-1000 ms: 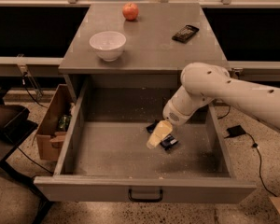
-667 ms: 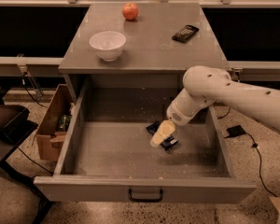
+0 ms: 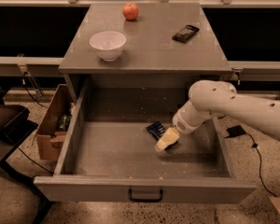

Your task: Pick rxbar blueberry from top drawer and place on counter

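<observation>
The top drawer (image 3: pixel 79 139) is pulled open, with a dark handle on its front panel. The rxbar blueberry (image 3: pixel 155 129), in a dark blue wrapper, lies on the drawer floor right of centre. My gripper (image 3: pixel 166 140) hangs inside the drawer on the white arm (image 3: pixel 210 101), right at the bar's near right end and covering part of it. I cannot tell whether it touches the bar. The counter (image 3: pixel 149 45) is the grey top above the drawer.
On the counter stand a white bowl (image 3: pixel 108 44), a red apple (image 3: pixel 130 11) and a black wrapped bar (image 3: pixel 185 33). A cardboard box (image 3: pixel 53 122) sits on the floor left of the drawer. Cables lie on the floor at the right.
My gripper has shifted slightly right and toward the drawer front. More of the blue bar now shows at its upper left.
</observation>
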### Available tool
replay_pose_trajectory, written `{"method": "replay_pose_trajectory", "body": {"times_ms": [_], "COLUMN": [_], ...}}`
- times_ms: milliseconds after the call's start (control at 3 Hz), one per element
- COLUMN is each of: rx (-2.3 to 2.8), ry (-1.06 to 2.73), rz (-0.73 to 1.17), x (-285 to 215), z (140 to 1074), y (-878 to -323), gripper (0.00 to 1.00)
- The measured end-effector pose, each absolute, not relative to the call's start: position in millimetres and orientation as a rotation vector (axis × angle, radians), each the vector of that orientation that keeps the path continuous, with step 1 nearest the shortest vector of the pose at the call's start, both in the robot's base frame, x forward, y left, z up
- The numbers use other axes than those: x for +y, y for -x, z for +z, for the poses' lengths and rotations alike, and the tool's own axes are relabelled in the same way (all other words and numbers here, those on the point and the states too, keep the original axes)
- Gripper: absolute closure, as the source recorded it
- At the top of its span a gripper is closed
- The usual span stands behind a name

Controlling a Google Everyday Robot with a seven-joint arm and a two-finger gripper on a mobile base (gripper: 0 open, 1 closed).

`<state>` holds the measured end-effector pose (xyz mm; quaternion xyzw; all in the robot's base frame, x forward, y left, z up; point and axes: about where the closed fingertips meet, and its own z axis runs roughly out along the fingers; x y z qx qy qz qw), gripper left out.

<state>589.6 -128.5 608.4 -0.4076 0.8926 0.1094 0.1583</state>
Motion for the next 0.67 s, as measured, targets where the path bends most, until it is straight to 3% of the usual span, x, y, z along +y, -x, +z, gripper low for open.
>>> {"method": "replay_pose_trajectory", "body": {"times_ms": [333, 667], "rx": [2.551, 2.552], "ry": [1.138, 1.128], "rz": [0.272, 0.263], "x": [-119.2, -108.0], "z": [597.5, 589.5], "y": [-584.1, -581.6], "gripper": [0.1, 0.28]}}
